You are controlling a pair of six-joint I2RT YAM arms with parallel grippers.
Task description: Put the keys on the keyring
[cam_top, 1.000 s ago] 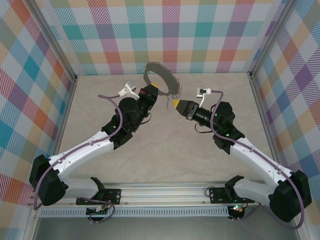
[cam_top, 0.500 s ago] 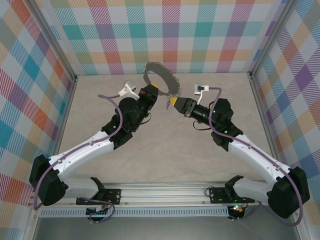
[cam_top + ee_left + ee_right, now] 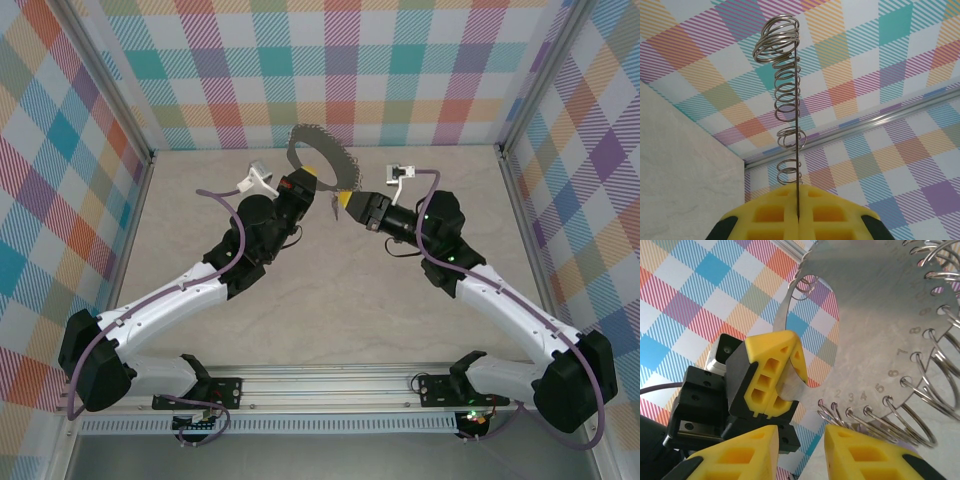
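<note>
Left gripper (image 3: 305, 178) clamped shut on the keyring (image 3: 343, 168), at the far middle of the table (image 3: 330, 300), close to the plaid back wall (image 3: 400, 70). Holds the hoop up off the surface, tilted, gripping its near-left rim. From the left wrist, keyring (image 3: 797, 150) seen edge-on: a thin straight line rising out of the seam between the yellow pads (image 3: 835, 212), small wire loops (image 3: 777, 42) stacked up its left side, left gripper (image 3: 798, 212) tight around it with no gap. Right gripper (image 3: 345, 203) just right of the left one, tips pointing left at the hoop's near-right edge, very close; cannot tell from above whether touching. From the right wrist, keyring (image 3: 875, 330) reads as a flat grey band with stamped numbers and a row of loops (image 3: 900, 405) threaded through holes along its edge. Right gripper (image 3: 802, 442) jaws apart, a clear gap between the two yellow fingers (image 3: 865, 455), nothing visible in that gap. Lowest loops hang just above the right-hand finger. Left gripper (image 3: 785, 365) in the same view pinches the band's inner strip, left of the loops. Thin dark sliver (image 3: 333, 207) below the hoop's near edge, beside the right fingertips; too small to tell whether key or loop. Both arms reach far and inward, elbows out to the sides.
</note>
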